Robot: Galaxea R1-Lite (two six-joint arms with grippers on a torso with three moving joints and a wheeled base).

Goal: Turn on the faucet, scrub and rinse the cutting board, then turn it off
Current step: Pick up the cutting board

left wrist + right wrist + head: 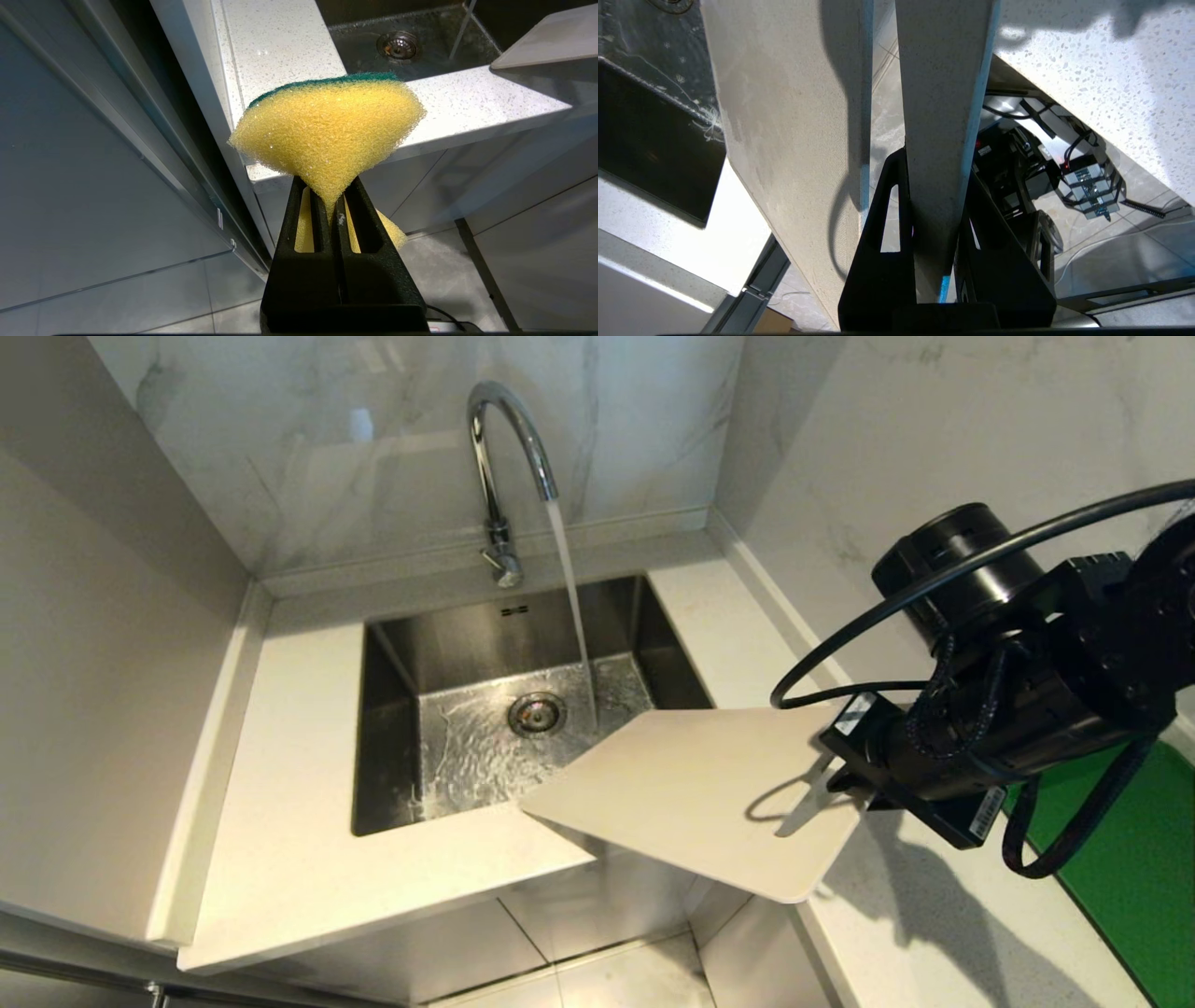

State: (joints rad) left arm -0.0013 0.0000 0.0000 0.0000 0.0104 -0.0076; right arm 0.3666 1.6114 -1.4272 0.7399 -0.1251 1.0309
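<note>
Faucet [504,467] is running into sink [392,728]. Right gripper [845,782] is clamping board [691,793] near the stream. Left gripper [334,210] is pinching sponge [327,135].

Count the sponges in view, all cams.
1. The sponge, yellow with a green scrub layer, is pinched in the left gripper, held out in front of the counter edge, below the sink. None shows in the head or right wrist views.

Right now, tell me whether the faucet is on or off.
On. A stream of water falls from the faucet spout into the sink, rippling around the drain.
</note>
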